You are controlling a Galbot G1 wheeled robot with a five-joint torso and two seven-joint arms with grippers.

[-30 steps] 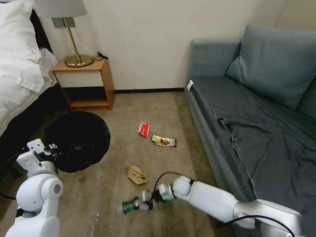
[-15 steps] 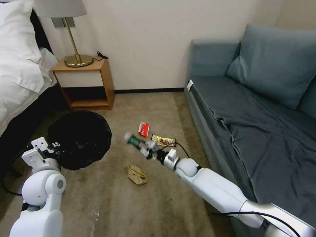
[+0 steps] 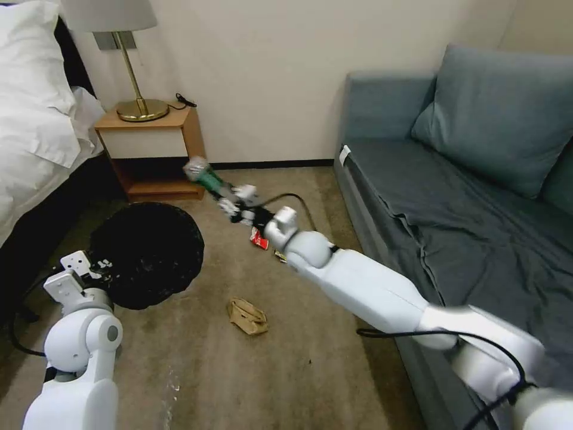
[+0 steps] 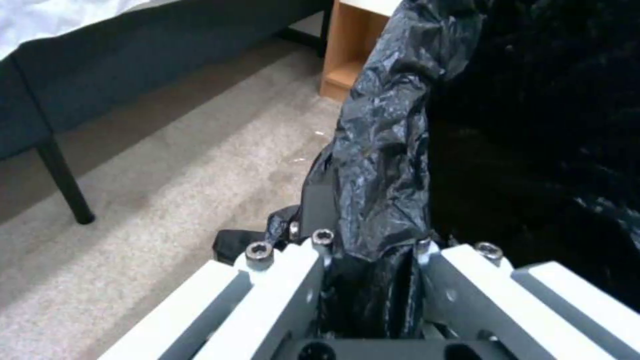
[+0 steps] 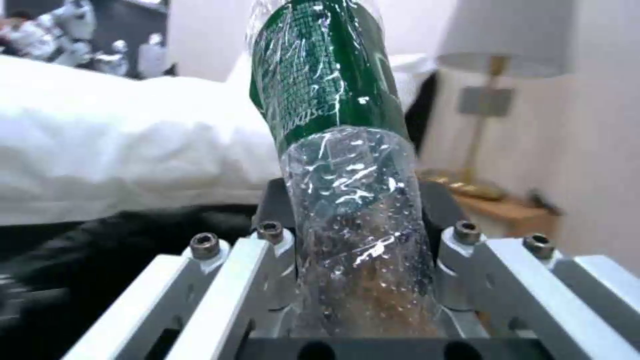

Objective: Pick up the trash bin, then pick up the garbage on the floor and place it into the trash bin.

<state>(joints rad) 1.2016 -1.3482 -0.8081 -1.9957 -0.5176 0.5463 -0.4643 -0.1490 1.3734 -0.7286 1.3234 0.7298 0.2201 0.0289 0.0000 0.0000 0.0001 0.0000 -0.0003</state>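
Plastic bottle (image 5: 347, 200) clamped in right gripper (image 3: 237, 204) jaws; left gripper (image 4: 373, 280) jaws pinch trash bin (image 3: 146, 254) liner.

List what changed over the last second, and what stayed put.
The right tool, shut on the plastic bottle, lifted it off the carpet and swung it up and toward the robot's left, nearer the trash bin. The left tool kept its grip on the bin's bagged rim. The brown paper and red-and-white wrapper stayed on the floor.

A bedroom: white-sheeted bed (image 3: 36, 119), lamp (image 3: 128, 60) on wooden nightstand (image 3: 156, 152), blue-grey sofa (image 3: 465, 197), carpet (image 3: 239, 370).
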